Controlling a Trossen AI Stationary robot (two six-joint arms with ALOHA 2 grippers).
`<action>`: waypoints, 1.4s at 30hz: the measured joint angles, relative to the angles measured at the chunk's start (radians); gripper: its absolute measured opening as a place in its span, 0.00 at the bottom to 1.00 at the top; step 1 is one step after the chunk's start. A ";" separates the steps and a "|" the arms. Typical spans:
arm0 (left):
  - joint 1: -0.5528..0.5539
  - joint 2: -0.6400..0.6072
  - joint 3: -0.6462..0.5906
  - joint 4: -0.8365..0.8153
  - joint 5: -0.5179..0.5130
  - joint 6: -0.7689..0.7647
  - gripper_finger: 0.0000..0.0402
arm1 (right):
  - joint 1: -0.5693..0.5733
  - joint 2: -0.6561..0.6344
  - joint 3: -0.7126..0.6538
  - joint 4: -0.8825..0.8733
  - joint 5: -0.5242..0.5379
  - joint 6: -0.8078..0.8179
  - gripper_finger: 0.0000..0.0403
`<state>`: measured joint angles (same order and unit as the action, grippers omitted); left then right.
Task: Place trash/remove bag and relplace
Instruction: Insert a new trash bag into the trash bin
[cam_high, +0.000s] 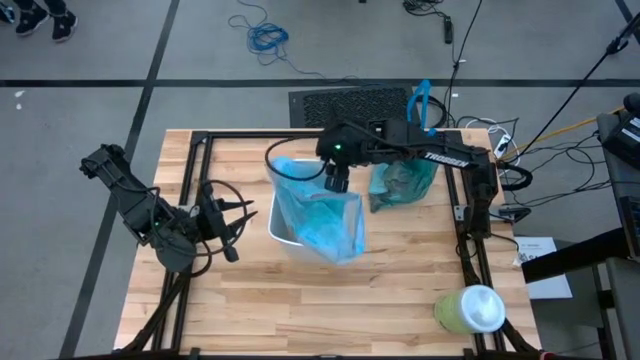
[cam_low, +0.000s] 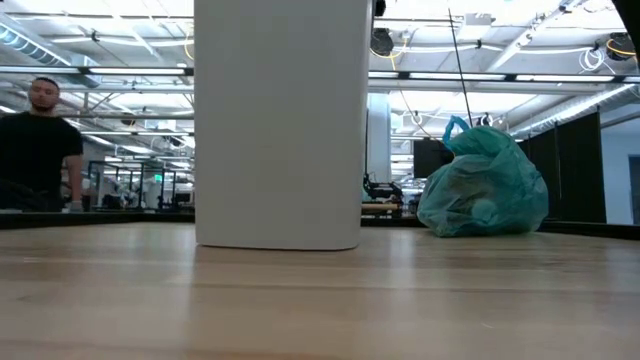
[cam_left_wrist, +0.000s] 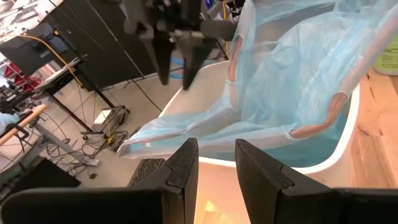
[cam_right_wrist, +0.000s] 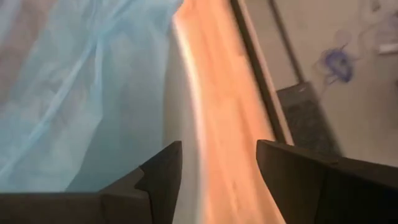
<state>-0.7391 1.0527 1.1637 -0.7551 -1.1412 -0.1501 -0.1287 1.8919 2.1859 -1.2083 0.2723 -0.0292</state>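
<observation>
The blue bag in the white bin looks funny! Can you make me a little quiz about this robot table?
1. True or false: the pale blue bag lies fully flat on the table, away from the white bin.
2. Where is the tied teal bag of trash? A) inside the bin B) on the table beside the bin C) on the floor
3. Fill in: the right gripper hangs over the bin's rim with its fingers ____.

Key: 1. False, it sits in the bin and drapes over its rim. 2. B. 3. open, holding nothing. The left gripper waits beside the bin.
</observation>
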 joint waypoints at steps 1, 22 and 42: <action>0.000 0.000 0.000 0.000 0.000 0.000 0.25 | 0.000 0.000 0.016 -0.001 0.013 -0.010 0.50; 0.000 0.000 0.000 0.005 -0.030 0.003 0.25 | 0.255 0.006 0.165 -0.042 0.124 -0.170 0.50; 0.134 -0.007 0.000 0.023 0.066 0.106 0.25 | 0.220 0.099 0.165 -0.066 0.201 -0.182 0.06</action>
<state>-0.6048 1.0454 1.1637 -0.7321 -1.0751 -0.0443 0.0911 1.9912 2.3512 -1.2748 0.4730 -0.2110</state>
